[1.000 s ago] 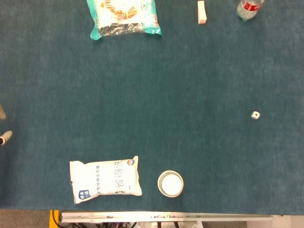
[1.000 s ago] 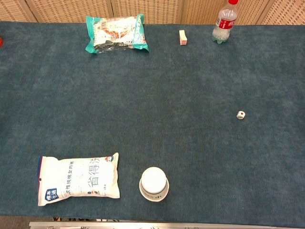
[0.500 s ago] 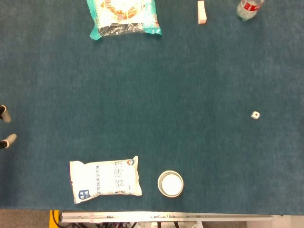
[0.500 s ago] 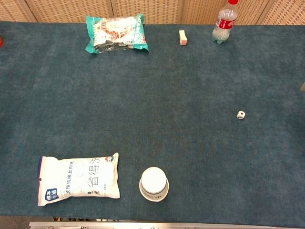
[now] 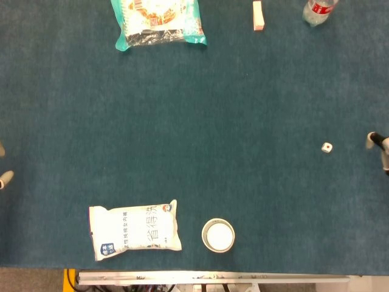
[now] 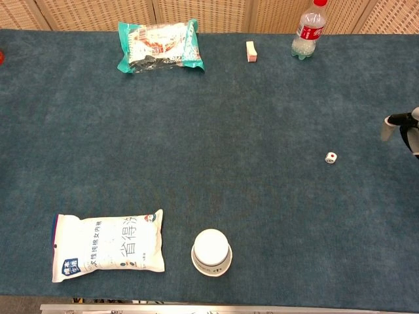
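Right hand [image 6: 404,129] at the table [image 6: 262,104] edge just right of the die [image 6: 331,157], fingers apart, empty; left hand [image 5: 3,170] barely visible, state unclear.

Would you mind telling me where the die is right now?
The die lies alone on the blue table toward the right side in both views, just left of the right hand at the edge, apart from it.

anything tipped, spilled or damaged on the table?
Nothing stands out. The bottle stands upright, the cup sits mouth-down, both bags lie flat and intact, and the die rests alone near the right hand. No spill is visible.
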You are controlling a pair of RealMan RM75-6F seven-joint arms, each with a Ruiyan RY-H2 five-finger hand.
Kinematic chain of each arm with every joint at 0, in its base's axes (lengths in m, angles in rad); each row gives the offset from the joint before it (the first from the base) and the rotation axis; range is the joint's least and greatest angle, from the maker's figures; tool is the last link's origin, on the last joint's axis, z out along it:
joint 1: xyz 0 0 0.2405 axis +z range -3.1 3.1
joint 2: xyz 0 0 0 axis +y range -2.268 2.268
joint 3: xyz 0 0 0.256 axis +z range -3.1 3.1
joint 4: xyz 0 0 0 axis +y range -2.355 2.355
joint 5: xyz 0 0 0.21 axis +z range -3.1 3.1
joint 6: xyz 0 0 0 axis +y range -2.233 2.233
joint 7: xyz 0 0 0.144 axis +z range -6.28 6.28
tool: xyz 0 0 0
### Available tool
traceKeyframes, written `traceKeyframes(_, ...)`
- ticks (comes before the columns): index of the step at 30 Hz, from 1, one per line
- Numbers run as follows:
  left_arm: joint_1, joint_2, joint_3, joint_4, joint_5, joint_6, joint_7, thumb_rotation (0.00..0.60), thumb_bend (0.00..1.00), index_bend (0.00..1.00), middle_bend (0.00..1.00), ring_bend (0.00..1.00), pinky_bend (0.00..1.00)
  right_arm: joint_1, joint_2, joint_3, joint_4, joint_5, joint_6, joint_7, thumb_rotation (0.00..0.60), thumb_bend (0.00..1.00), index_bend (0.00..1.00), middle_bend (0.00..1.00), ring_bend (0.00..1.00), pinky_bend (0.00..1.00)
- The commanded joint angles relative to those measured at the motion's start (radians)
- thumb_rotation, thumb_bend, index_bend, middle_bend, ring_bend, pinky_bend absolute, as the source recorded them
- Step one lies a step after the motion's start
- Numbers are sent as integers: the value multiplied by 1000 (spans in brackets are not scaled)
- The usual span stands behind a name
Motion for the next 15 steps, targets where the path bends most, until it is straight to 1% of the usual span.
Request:
traceKeyframes(1,1,2,-1,-2,-3,1,-1,600,0,535,507,441,456,35,6,2,-38,60,-47,-65,600,881,411,801,809,800)
traceKeyframes(3,1,3,-2,-2,-6,-1,0,600,0,535,507,441,456,52,10,3,-52,95,-69,-96,600,943,412,864,869,852)
traceKeyframes(5,1,3,-2,-3,-8,-3,0,600,0,535,507,441,456,65,11,2,-61,124,-84,-123,600,977,414,911,912,890)
traceKeyframes(9,0,4,-3,-3,-11,-7,0,600,0,535,507,441,456,94,7,2,-75,191,-108,-173,600,987,419,972,968,938)
traceKeyframes(15,0,2,-6,0,-23,-13,6,600,0,535,507,441,456,136,-14,-6,-69,289,-130,-235,600,988,420,996,987,952)
